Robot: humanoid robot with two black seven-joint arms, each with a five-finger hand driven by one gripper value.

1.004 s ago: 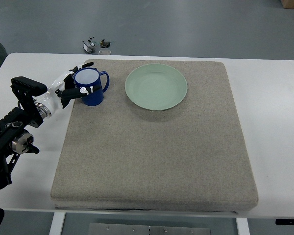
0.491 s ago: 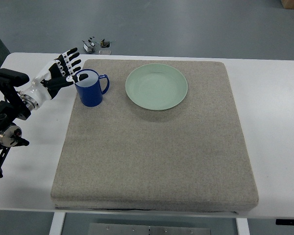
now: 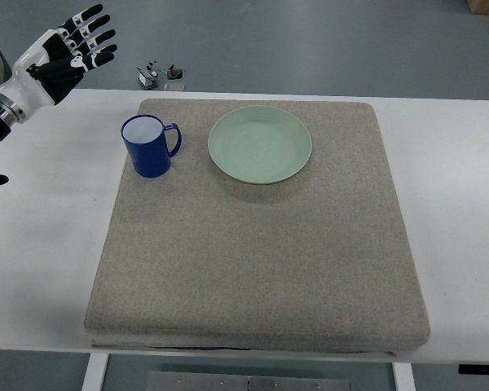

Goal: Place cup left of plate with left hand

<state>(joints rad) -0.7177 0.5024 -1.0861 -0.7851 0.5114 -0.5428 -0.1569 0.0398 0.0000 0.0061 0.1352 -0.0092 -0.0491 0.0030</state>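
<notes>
A blue cup (image 3: 149,146) with a white inside stands upright on the grey mat (image 3: 261,261), its handle turned toward the pale green plate (image 3: 260,144) on its right. A small gap lies between cup and plate. My left hand (image 3: 65,49) is raised at the upper left corner, well away from the cup, with its fingers spread and nothing in it. The right arm does not show.
The mat covers most of a white table (image 3: 456,187). A few small metal parts (image 3: 159,74) lie on the floor beyond the table's far edge. Bare table runs along the mat's left and right sides.
My left hand let go of the cup, opened, and drew back up and to the left, off the table. The cup stays where it was set.
</notes>
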